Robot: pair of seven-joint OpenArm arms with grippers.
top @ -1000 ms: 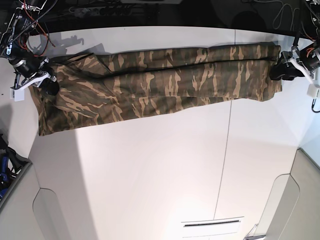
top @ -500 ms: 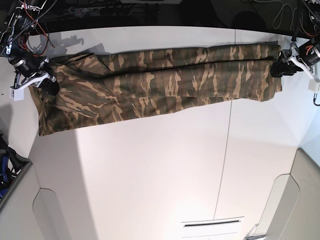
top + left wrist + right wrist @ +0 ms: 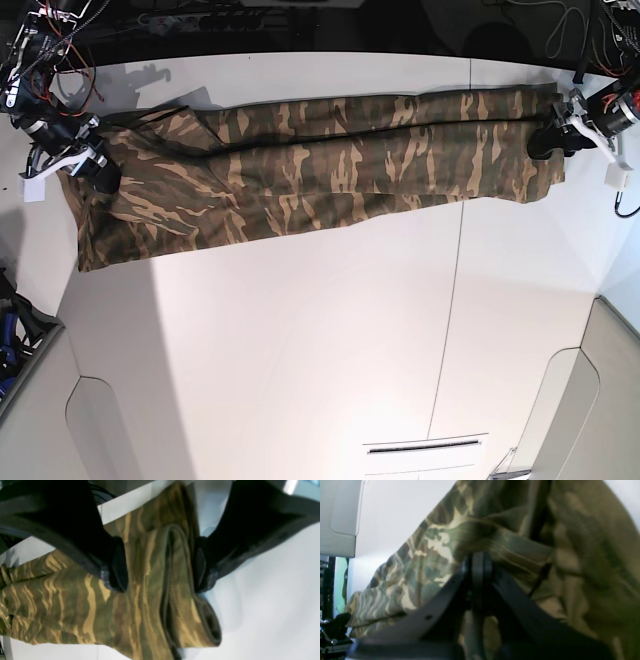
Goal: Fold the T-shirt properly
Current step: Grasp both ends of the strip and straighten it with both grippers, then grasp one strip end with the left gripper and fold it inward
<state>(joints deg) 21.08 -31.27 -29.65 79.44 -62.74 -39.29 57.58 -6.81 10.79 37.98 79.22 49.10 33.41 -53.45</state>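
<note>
The camouflage T-shirt [image 3: 320, 165] lies stretched in a long folded band across the far part of the white table [image 3: 300, 350]. My left gripper [image 3: 548, 140] is at the shirt's right end. In the left wrist view it [image 3: 160, 565] is open, with its pads astride a thick folded edge of the shirt [image 3: 150, 592]. My right gripper [image 3: 97, 168] is at the shirt's left end. In the right wrist view its pads [image 3: 480, 565] are pressed together on a pinch of the cloth [image 3: 432, 542]. The neckband and label are hidden.
Cables and a dark strip [image 3: 300, 25] run along the table's far edge. A seam [image 3: 455, 300] crosses the table top. Grey panels stand at the near left [image 3: 30, 420] and near right [image 3: 600, 400]. A white slotted part [image 3: 425, 450] lies at the near edge.
My left gripper has shifted a little leftward over the shirt's right end and its wrist has turned. The right gripper and the shirt have barely moved.
</note>
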